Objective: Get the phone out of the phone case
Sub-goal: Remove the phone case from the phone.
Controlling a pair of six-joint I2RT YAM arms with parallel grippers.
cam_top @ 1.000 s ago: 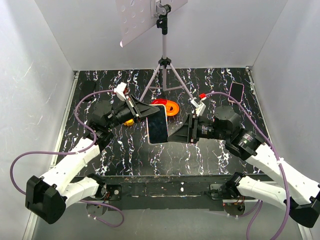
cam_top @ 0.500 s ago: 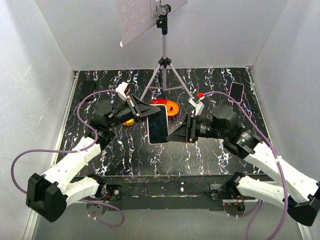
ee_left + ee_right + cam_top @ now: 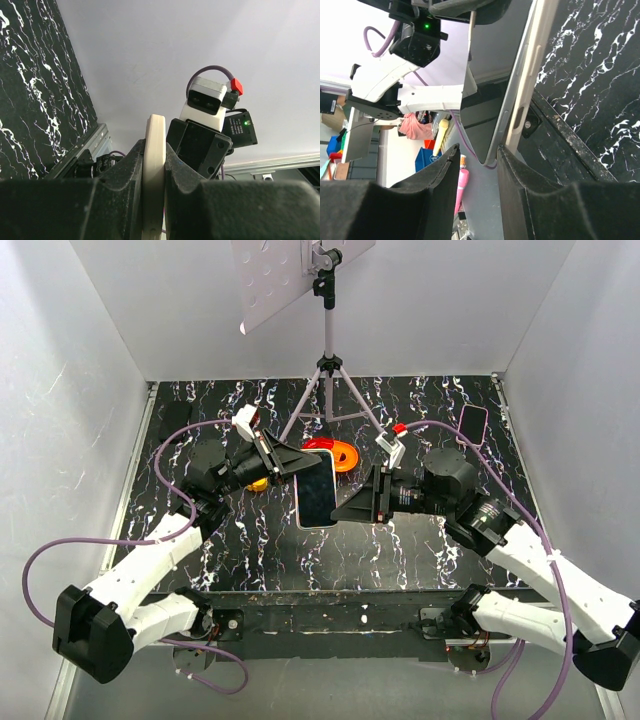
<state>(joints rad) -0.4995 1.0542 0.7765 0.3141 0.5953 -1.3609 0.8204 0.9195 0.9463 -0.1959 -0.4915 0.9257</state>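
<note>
My left gripper (image 3: 298,466) is shut on a cream phone case (image 3: 154,150) and holds it in the air above the middle of the table. The case stands edge-on between its fingers in the left wrist view. The phone (image 3: 317,490) sits in the case with its dark screen facing up and right. In the right wrist view the phone (image 3: 492,75) has its lower corner lifted off the case (image 3: 532,65). My right gripper (image 3: 345,508) is open around that corner. Its right finger (image 3: 520,190) touches the case edge, and the left finger stands clear.
A tripod (image 3: 327,370) carrying a white panel stands at the back middle, with an orange-red reel (image 3: 341,454) at its foot. A yellow object (image 3: 258,483) lies under the left arm. A second phone (image 3: 472,422) lies at the back right by the wall.
My right gripper has slid a little to the left onto the phone's lower corner, and its jaws have narrowed. The left gripper has kept its hold on the case.
</note>
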